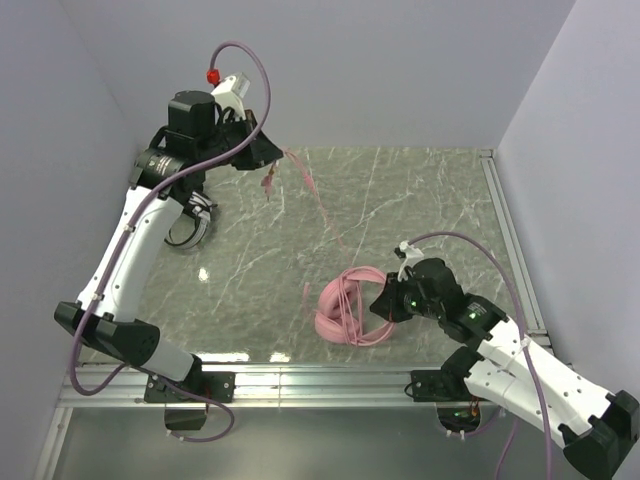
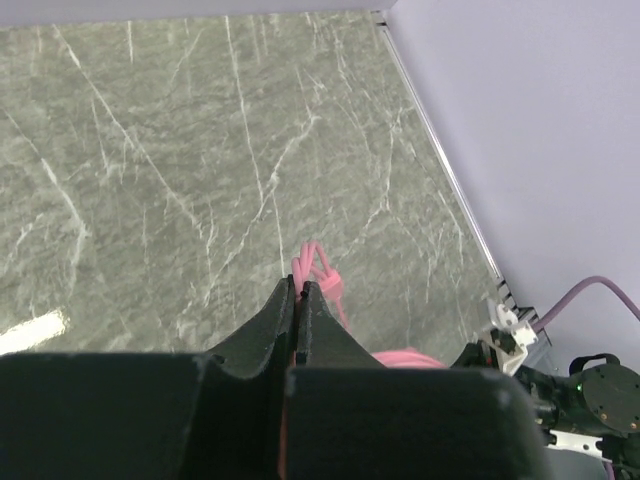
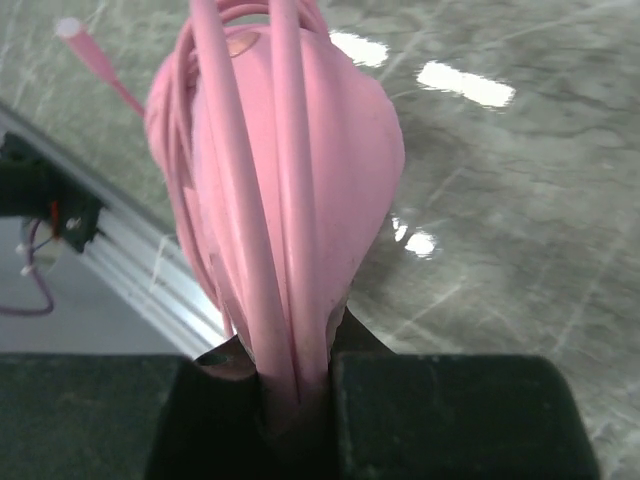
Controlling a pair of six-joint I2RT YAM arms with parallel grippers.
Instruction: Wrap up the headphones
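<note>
At the far left the black-and-white headset (image 1: 195, 228) lies on the marble table (image 1: 430, 200), half hidden under the raised left arm; its cable cannot be made out. Just above it the left gripper (image 1: 270, 156) hangs off the table near the back wall, pressed together on a few loops of the pink cable (image 1: 322, 210). From there the cable slants down and to the right across bare marble to the pink headset (image 1: 345, 305), which sits near the front edge, right of centre, with several turns of cable round it. The right gripper (image 1: 388, 300) meets its right side, jaws pinching the band and the cable strands together, so the headset reaches leftward from the jaws.

Only the left wrist camera shows the fingers (image 2: 275, 320) shut tight, with pink loops poking out past the tips. Only the right wrist camera shows the headset stretching lengthwise straight away from the jaws, two strands running along it, a cable end (image 3: 70, 28) sticking out at upper left, and the aluminium rail (image 3: 140, 270) close behind. Neither wrist camera shows the black-and-white headset
</note>
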